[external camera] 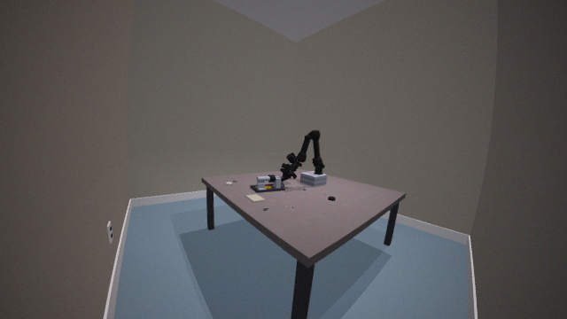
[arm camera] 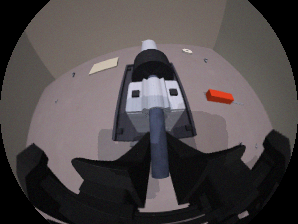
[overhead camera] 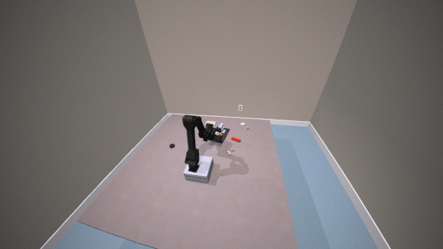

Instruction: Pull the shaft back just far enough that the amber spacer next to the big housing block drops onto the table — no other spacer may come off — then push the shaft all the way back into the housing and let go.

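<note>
My gripper (arm camera: 156, 135) is shut on the blue-grey shaft (arm camera: 158, 120), which runs from the fingers into the near pale support block (arm camera: 137, 102) (external camera: 277, 182). Behind that block a thick black collar (arm camera: 152, 61) (external camera: 271, 178) sits on the shaft line. The big pale housing block (external camera: 260, 183) stands at the far end of the dark base (arm camera: 118, 131) (external camera: 254, 188). An amber piece (external camera: 268, 187) (overhead camera: 221, 134) shows low between the blocks, about level with the base; whether it touches the base is too small to tell. The collar and near block hide the far shaft end in the wrist view.
A red-handled screwdriver (arm camera: 220, 96) (overhead camera: 236, 139) lies right of the base. A cream pad (arm camera: 104, 66) (external camera: 255, 198) lies to the left. A black ring (overhead camera: 172, 146) (external camera: 331, 198), a pale disc (arm camera: 187, 51) (overhead camera: 242, 124) and small bits lie farther off.
</note>
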`<state>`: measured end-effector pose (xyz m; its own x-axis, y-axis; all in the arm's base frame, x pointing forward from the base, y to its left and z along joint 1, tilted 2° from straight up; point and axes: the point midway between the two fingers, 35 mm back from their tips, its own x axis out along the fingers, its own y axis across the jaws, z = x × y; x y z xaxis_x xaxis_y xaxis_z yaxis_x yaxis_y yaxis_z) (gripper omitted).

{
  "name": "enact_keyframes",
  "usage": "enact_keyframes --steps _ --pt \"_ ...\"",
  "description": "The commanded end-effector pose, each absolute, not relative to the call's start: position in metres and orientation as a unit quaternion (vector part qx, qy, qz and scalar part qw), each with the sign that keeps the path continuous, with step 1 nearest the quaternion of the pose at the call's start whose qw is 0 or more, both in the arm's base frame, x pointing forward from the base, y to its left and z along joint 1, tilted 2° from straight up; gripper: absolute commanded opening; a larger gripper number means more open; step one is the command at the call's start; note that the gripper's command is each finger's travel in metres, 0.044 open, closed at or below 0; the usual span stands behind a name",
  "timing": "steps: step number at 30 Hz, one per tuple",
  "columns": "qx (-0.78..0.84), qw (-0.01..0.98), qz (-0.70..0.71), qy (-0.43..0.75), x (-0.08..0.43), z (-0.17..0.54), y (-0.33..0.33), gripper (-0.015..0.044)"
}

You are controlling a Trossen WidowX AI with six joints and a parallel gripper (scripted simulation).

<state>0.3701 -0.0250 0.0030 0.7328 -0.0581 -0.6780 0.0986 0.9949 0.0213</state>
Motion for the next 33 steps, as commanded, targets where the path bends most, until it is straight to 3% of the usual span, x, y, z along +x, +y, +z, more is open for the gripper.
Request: enact_keyframes --steps 1,33 --pt "0.028 0.932 -0.040 0.360 0.3745 0.0051 -0.0246 0.0000" --pt "0.028 0.932 -0.040 0.359 0.3837 0.0059 -0.0254 0.0000"
